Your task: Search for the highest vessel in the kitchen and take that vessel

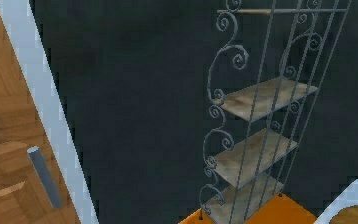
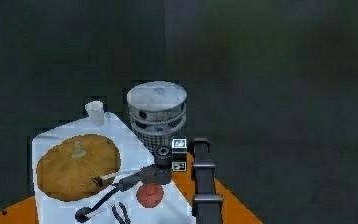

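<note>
Standing at the forward view's left is a wooden door (image 1: pixel 7 120) with a grey handle (image 1: pixel 42 176); to the right rises an iron scrollwork rack (image 1: pixel 262 120) with wooden shelves. In the arm side view, a white table on an orange floor (image 2: pixel 237 212) carries a round orange-brown pumpkin (image 2: pixel 77 168), then a small white cup (image 2: pixel 94 110). The gripper (image 2: pixel 115 181) reaches over the table; how its jaws stand, and whether it holds anything, cannot be told. Right of the cup stands the tall vessel (image 2: pixel 156 112): pale grey, cylindrical, dark-banded below, above a red fruit (image 2: pixel 150 195). The arm (image 2: pixel 203 185) rises beside it.
</note>
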